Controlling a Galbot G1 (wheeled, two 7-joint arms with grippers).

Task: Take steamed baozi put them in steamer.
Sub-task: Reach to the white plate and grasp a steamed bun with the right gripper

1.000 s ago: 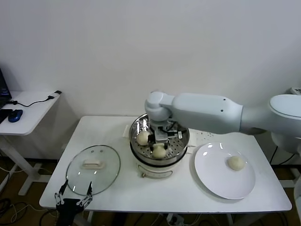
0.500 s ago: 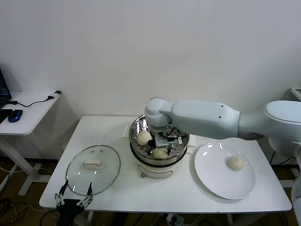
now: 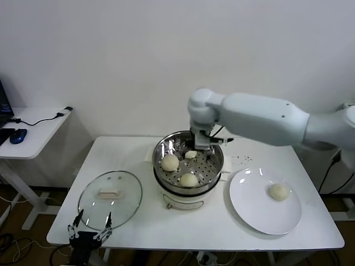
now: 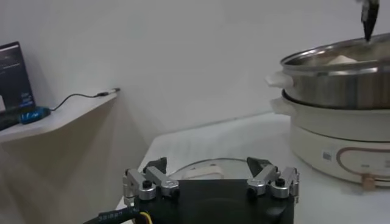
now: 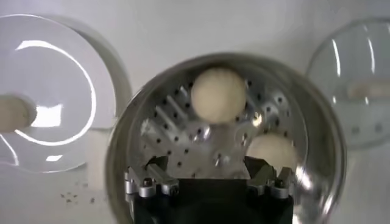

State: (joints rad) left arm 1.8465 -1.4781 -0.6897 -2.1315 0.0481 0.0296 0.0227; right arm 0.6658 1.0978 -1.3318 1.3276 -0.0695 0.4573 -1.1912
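With our right gripper spread empty above the steamer holding three buns, and the left gripper parked open, we judge the last bun, on the plate beside, soft and light, best pinched gently across its sides.

Bright even light; glare on plate, soft shadows

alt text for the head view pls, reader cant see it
The right gripper, open, hangs over the back of the steamer, which holds three baozi. A fourth baozi sits on the plate to the right, a glass lid lies left, and the left gripper waits at the table's front-left corner.
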